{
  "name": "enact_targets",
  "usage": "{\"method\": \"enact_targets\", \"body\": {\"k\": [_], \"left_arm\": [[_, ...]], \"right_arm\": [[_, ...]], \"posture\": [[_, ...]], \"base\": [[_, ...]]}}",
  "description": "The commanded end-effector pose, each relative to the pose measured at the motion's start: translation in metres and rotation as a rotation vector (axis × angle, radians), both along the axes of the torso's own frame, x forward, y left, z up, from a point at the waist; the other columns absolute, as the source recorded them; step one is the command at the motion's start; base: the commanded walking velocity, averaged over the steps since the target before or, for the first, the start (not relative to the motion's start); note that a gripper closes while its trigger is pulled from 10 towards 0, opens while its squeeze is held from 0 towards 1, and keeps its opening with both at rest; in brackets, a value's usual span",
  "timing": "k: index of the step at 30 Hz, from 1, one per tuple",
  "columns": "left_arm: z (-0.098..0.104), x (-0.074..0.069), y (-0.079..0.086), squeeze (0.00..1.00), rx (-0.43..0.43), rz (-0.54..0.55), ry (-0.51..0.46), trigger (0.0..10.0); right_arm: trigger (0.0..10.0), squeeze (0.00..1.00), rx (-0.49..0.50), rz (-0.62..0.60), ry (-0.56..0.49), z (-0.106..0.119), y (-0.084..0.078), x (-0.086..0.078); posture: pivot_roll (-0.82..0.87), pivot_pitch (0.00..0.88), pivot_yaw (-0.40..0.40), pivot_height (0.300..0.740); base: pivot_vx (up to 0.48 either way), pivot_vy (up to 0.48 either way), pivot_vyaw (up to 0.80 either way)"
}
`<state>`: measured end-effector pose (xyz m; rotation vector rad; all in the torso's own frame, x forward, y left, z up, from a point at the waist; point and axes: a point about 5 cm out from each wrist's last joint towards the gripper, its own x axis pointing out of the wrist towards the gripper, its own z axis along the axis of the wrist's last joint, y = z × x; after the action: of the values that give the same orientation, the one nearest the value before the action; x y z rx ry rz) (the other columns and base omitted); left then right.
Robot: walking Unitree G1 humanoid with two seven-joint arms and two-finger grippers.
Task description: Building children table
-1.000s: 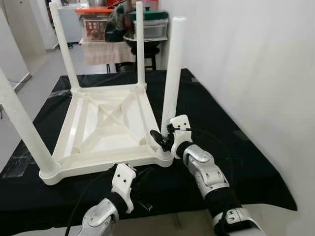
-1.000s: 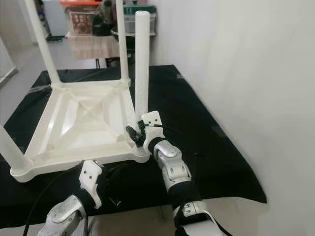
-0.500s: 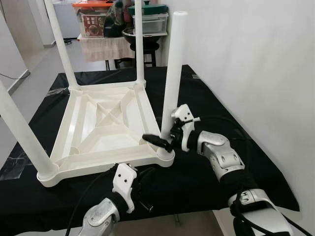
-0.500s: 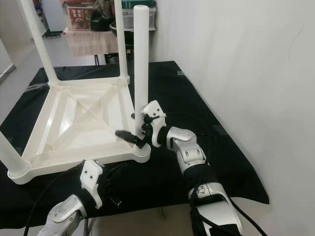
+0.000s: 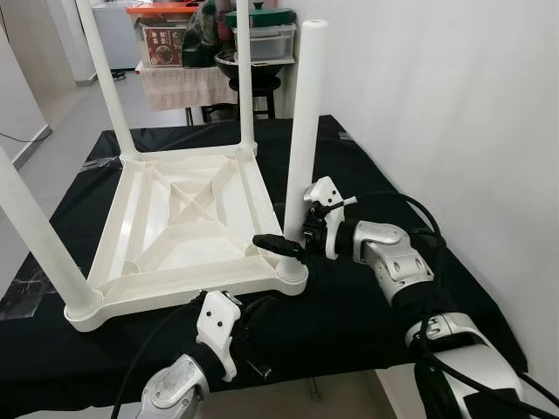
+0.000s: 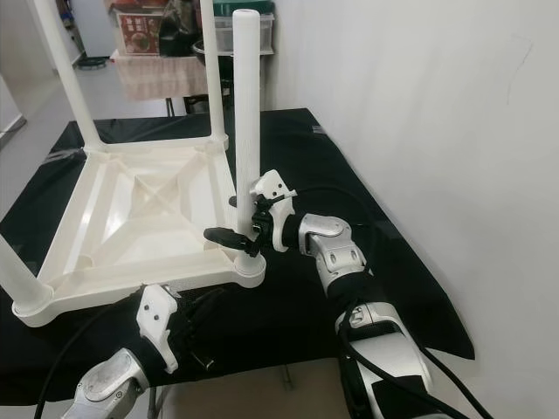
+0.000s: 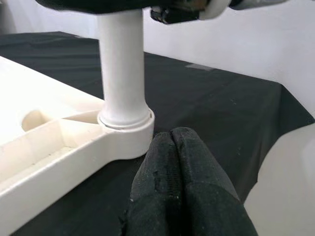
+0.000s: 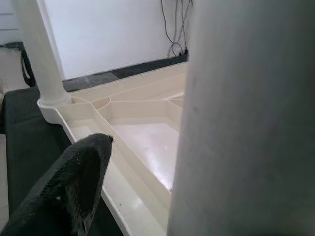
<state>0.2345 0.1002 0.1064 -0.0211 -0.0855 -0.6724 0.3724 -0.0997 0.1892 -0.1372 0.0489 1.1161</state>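
A white plastic children's table (image 5: 188, 223) lies upside down on a black cloth (image 5: 376, 183). All its legs stand upright. My right gripper (image 5: 278, 243) is at the foot of the near right leg (image 5: 301, 131), just above its corner socket (image 5: 293, 278). It is open, with the leg between its fingers. One black finger (image 8: 74, 187) reaches across the front of the leg with a gap to it, and the leg hides the other. My left gripper (image 7: 172, 142) is shut and empty, low at the front edge, its tip close to the same socket (image 7: 125, 132).
A white wall (image 5: 454, 105) runs close along the right. Behind the cloth stand a black stool (image 5: 253, 87) and a side table with storage boxes (image 5: 170, 44). Grey floor (image 5: 61, 140) lies on the left. The cloth's front edge is right by my arms.
My right arm has swung its elbow out to the right and turned its gripper, so one finger now reaches leftward across the near right leg. The left gripper has stayed put.
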Motion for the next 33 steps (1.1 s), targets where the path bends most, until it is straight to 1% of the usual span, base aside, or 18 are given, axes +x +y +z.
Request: {"method": "enact_targets", "body": {"k": [1,2,6,11,12,13,15,16,17,18,20,21,27,28,29,31,32,33], "left_arm": [[-0.002,-0.002,0.001,0.0,0.021,-0.006,0.013,10.0],[-0.002,-0.002,0.001,0.0,0.017,-0.007,0.015,10.0],[0.001,0.001,0.004,0.0,0.021,-0.001,0.014,10.0],[0.001,0.001,0.005,0.0,0.016,0.008,0.016,10.0],[0.002,0.002,0.005,0.0,0.009,0.009,0.015,10.0],[0.003,0.002,0.005,0.0,0.013,0.005,0.008,10.0],[0.001,0.001,0.003,0.0,0.034,-0.006,0.009,10.0],[0.001,0.001,0.003,0.0,0.034,-0.006,0.009,10.0],[-0.001,0.0,0.003,0.0,0.046,-0.012,0.015,10.0],[0.0,0.0,0.004,0.0,0.04,-0.003,0.013,10.0],[0.0,0.0,0.004,0.0,0.034,0.005,0.011,10.0],[0.0,0.002,0.006,0.0,0.028,-0.001,0.018,10.0],[-0.003,0.004,0.004,0.0,0.059,-0.02,0.024,10.0],[-0.004,0.005,0.004,0.0,0.058,-0.016,0.025,10.0],[-0.004,0.005,0.004,0.0,0.056,-0.012,0.025,10.0],[-0.005,0.006,0.004,0.0,0.056,-0.011,0.024,10.0],[-0.005,0.006,0.004,0.0,0.051,-0.007,0.026,10.0],[-0.005,0.005,0.005,0.0,0.049,-0.005,0.026,10.0]], "right_arm": [[10.0,0.0,0.007,0.036,0.0,-0.001,0.008,-0.002],[0.0,0.0,0.02,0.047,0.006,-0.002,0.008,-0.003],[0.0,0.0,0.049,0.146,0.02,-0.004,0.01,-0.007],[0.0,0.0,0.017,0.077,0.015,-0.003,0.005,-0.001],[0.0,0.0,-0.004,0.01,0.015,-0.004,0.003,0.002],[0.0,0.0,-0.037,-0.178,0.03,-0.012,-0.001,0.008],[0.0,0.0,-0.057,-0.44,0.064,-0.022,-0.006,0.015],[0.0,0.0,-0.057,-0.44,0.064,-0.022,-0.006,0.015],[0.0,0.0,-0.026,-0.705,0.112,-0.032,-0.016,0.017],[0.0,0.0,-0.008,-0.763,0.136,-0.044,-0.011,0.007],[0.0,0.0,0.007,-0.785,0.149,-0.052,-0.007,-0.001],[0.0,0.0,0.046,-0.749,0.178,-0.063,0.012,-0.018],[0.0,0.0,0.049,-0.729,0.167,-0.058,0.024,-0.012],[9.3,0.0,0.04,-0.718,0.167,-0.055,0.024,-0.009],[10.0,0.0,0.038,-0.719,0.16,-0.052,0.025,-0.007],[10.0,0.0,0.037,-0.726,0.155,-0.05,0.024,-0.006],[10.0,0.16,0.049,-0.706,0.149,-0.042,0.025,-0.005],[10.0,1.0,0.087,-0.61,0.13,-0.03,0.028,-0.005]], "posture": [[0.01,0.0,-0.021,0.74],[0.01,0.0,-0.016,0.74],[0.01,0.0,-0.02,0.74],[0.01,0.0,-0.019,0.74],[0.01,0.0,-0.023,0.74],[0.01,0.0,-0.025,0.74],[0.0,0.0,-0.029,0.74],[0.0,0.0,-0.029,0.74],[0.0,0.0,-0.029,0.74],[0.0,0.0,-0.021,0.74],[0.0,0.0,-0.021,0.74],[-0.01,0.0,-0.009,0.74],[-0.01,0.0,-0.01,0.74],[0.0,0.0,-0.012,0.74],[0.0,0.0,-0.013,0.74],[0.0,0.0,-0.013,0.74],[0.0,0.0,-0.017,0.74],[0.0,0.0,-0.02,0.74]], "base": [[0.0,0.0,0.0],[0.0,0.0,0.0],[0.0,0.0,0.0],[0.0,0.0,0.0],[0.0,0.0,0.0],[0.0,0.0,0.0],[0.0,0.0,0.0],[0.0,0.0,0.0],[0.0,0.0,0.0],[0.0,0.0,0.0],[0.0,0.0,0.0],[0.0,0.0,0.0],[0.0,0.0,0.0],[0.0,0.0,0.0],[0.0,0.0,0.0],[0.0,0.0,0.0],[0.0,0.0,0.0],[0.0,0.0,0.0]]}}
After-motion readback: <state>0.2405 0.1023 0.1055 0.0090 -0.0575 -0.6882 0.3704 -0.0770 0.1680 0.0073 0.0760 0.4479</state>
